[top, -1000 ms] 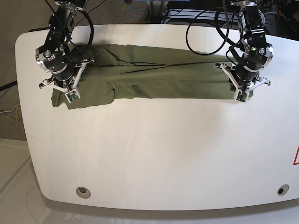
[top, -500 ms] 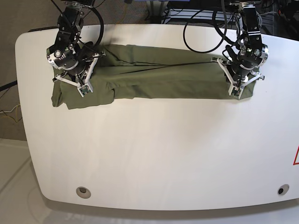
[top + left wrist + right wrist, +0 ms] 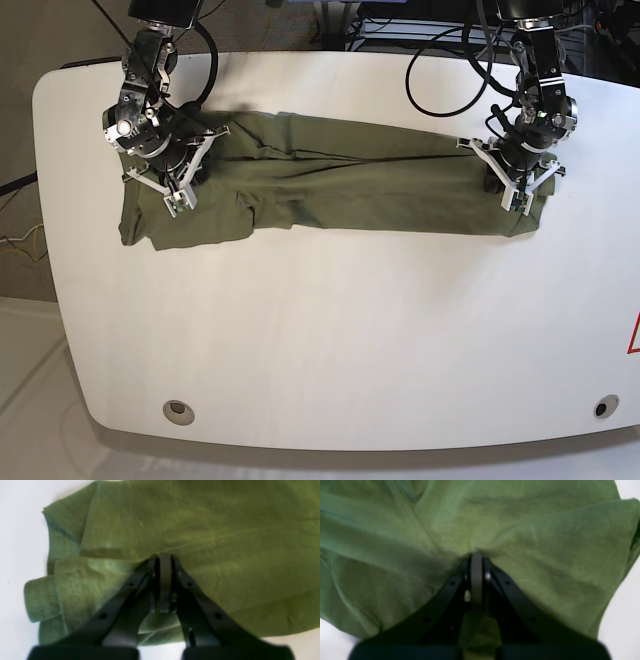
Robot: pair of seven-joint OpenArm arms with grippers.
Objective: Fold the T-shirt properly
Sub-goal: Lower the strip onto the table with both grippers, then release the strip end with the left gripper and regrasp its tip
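The T-shirt [image 3: 330,190] lay as a long folded band across the far part of the white tabletop [image 3: 330,340]. Left fingers [image 3: 163,557] were closed, pinching a fold of cloth at one end. Right fingers [image 3: 476,556] were closed too, gripping fabric at the other end, cloth bunched around both tips.

T-shirt [image 3: 350,185] on white table [image 3: 330,330]

One T-shirt [image 3: 350,190], one table [image 3: 330,330], two hands: left hand [image 3: 518,200], right hand [image 3: 175,195].
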